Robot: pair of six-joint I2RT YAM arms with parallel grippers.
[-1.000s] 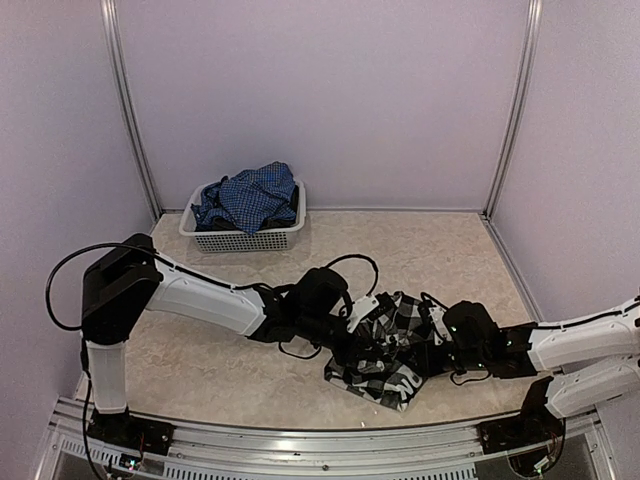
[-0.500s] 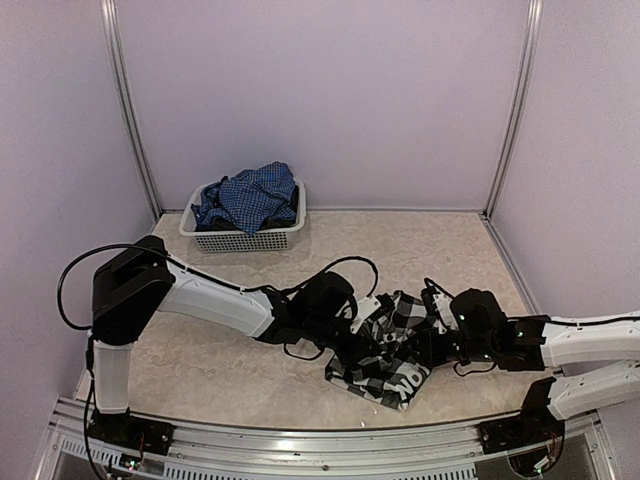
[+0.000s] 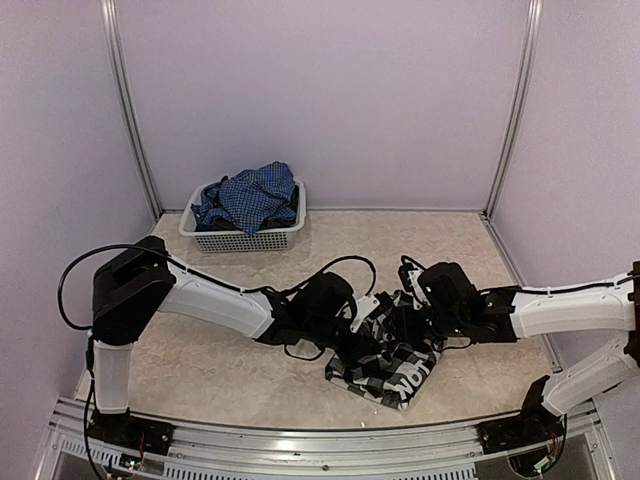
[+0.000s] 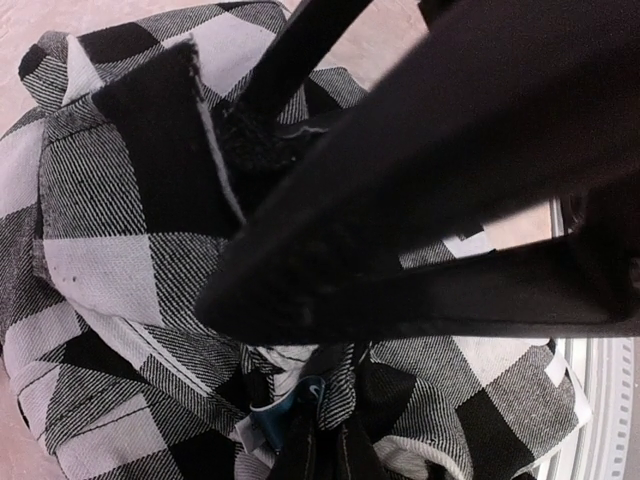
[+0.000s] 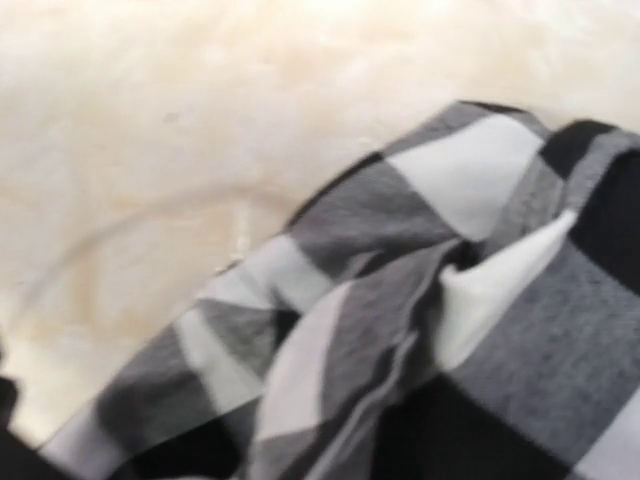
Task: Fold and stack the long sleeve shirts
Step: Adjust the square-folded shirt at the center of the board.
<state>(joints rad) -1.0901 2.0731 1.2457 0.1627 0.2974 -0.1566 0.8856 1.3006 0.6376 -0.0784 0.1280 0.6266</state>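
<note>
The black-and-white checked long sleeve shirt (image 3: 392, 360) lies crumpled on the table near the front, white letters showing on its near corner. My left gripper (image 3: 366, 318) is at the shirt's left edge. In the left wrist view its fingers (image 4: 300, 455) stand close together on a fold of this cloth (image 4: 110, 250), beside a blue label (image 4: 270, 420). My right gripper (image 3: 410, 316) reaches over the shirt's far edge. The right wrist view is blurred, shows checked cloth (image 5: 420, 340) and bare table, and its fingers are hidden. The blue checked shirt (image 3: 248, 195) is heaped in the basket.
The white mesh basket (image 3: 245, 240) stands at the back left against the wall. Metal posts run up the back corners, and a rail (image 3: 330, 445) lines the table's near edge. A dark blurred bar (image 4: 450, 180) crosses the left wrist view.
My right arm has swung left and farther from the front, from the shirt's right side to its far edge. The left arm has hardly moved and the shirt has shifted little.
</note>
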